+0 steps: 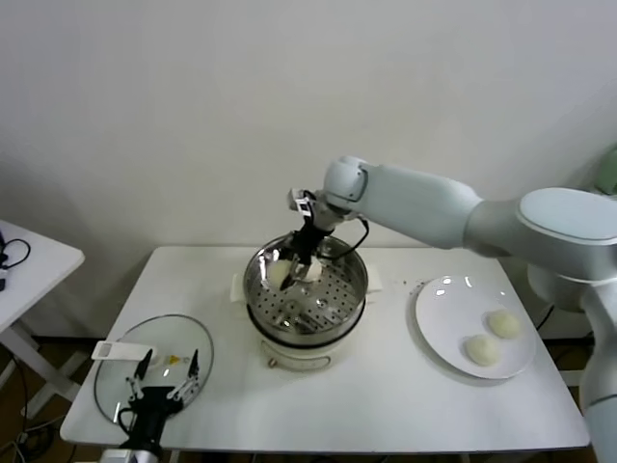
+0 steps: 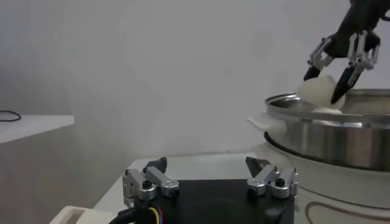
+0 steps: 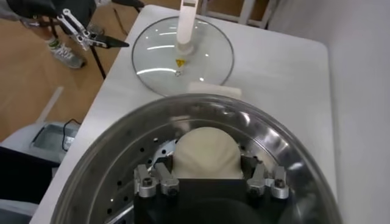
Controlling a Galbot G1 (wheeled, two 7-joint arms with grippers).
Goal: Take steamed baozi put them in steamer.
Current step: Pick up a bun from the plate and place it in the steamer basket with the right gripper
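Observation:
The steamer (image 1: pixel 352 289) is a shiny steel pot with a perforated tray on a cream base at the table's middle. My right gripper (image 1: pixel 294 270) reaches down inside its far left part, shut on a cream-white steamed baozi (image 1: pixel 279 275). In the right wrist view the baozi (image 3: pixel 204 149) sits between the two fingers of the gripper (image 3: pixel 207 159), just above the perforated tray. From the left wrist view that baozi (image 2: pixel 315 92) shows at rim height. Two more baozi (image 1: pixel 503 323) (image 1: pixel 482 349) lie on the white plate (image 1: pixel 439 323). My left gripper (image 1: pixel 164 374) rests open at the front left.
A flat glass lid (image 1: pixel 169 342) with a white handle lies at the table's front left, under the left gripper (image 2: pixel 207 173). A second white table (image 1: pixel 29 260) stands off to the left. The wall is close behind the steamer.

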